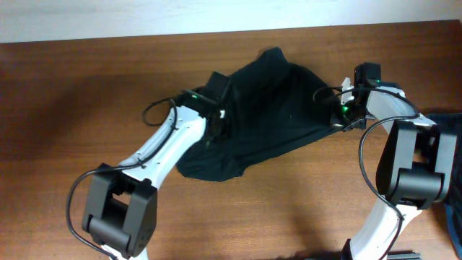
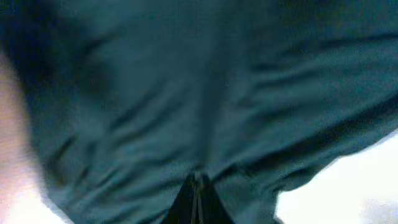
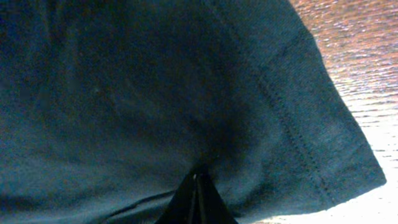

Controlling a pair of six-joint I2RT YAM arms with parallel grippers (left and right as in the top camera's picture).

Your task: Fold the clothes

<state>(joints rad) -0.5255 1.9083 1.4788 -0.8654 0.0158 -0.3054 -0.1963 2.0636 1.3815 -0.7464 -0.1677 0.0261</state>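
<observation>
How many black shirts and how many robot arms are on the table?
black shirt: 1
robot arms, left arm and right arm: 2
Total: 3

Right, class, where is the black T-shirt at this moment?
In the overhead view the black T-shirt sits bunched on the wooden table, far middle, between the left hand at its left edge and the right hand at its right edge.
</observation>
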